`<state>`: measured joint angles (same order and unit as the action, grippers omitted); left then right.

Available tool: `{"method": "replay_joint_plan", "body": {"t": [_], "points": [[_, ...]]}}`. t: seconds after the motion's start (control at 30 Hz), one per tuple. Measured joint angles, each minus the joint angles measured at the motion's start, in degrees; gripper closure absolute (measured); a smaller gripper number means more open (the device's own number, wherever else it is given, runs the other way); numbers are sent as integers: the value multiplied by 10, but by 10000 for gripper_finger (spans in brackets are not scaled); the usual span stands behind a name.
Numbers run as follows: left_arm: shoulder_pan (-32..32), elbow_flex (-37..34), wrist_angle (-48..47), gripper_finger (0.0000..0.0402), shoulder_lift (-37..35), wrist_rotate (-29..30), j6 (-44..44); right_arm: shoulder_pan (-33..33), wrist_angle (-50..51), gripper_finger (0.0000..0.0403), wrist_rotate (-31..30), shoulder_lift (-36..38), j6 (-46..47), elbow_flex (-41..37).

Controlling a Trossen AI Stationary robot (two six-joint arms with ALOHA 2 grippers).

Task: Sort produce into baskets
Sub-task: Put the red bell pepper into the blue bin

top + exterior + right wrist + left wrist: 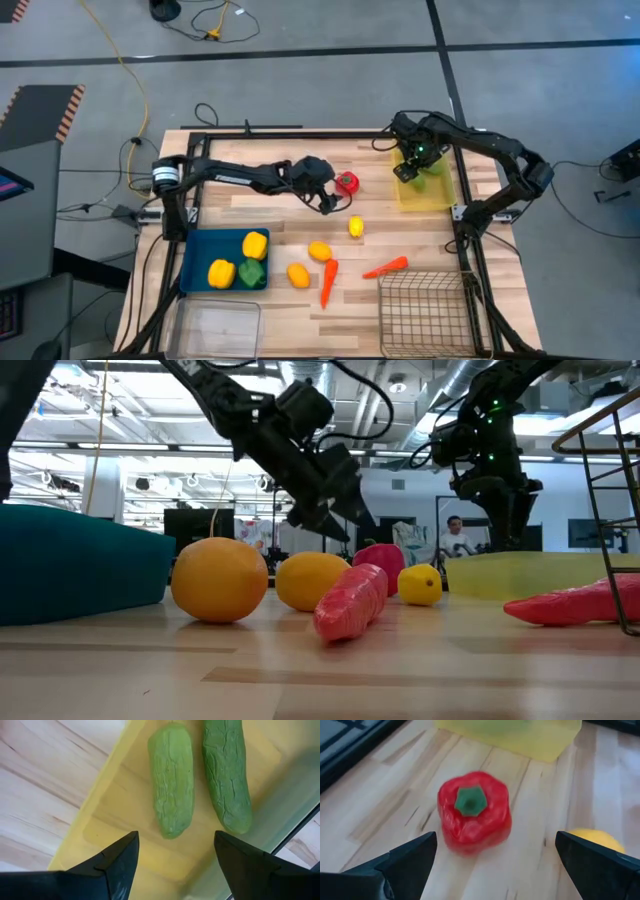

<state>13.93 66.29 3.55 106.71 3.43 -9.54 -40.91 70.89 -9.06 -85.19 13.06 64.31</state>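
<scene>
Now the left pincer (492,857) hangs open before the red pepper (474,810); closing off-centre could squirt it toward the lemon (592,840). Right pincer (175,855) is open above the cucumbers (172,790).

Left pincer (492,865) and right pincer (175,855) agape.

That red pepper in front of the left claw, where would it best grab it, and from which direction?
Probably from above, across its blocky body. The red pepper stands upright on the table, green stem up, so its rounded sides face outward. The left gripper hovers open with a finger to each side, wide enough to straddle it. Pinching the small stem would likely slip; squeezing the mid-body walls looks steadier.
</scene>
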Motion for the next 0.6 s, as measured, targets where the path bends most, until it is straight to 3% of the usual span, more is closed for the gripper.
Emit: {"method": "replay_joint_plan", "body": {"t": [0.17,0.33,0.6], "points": [[0,0,44,8,31,6,3,0,-4,117,0,0,0,0],[4,1,55,8,42,48,3,0,-13,117,0,0,0,0],[6,2,109,8,60,40,9,0,-27,117,0,0,0,0]]}}
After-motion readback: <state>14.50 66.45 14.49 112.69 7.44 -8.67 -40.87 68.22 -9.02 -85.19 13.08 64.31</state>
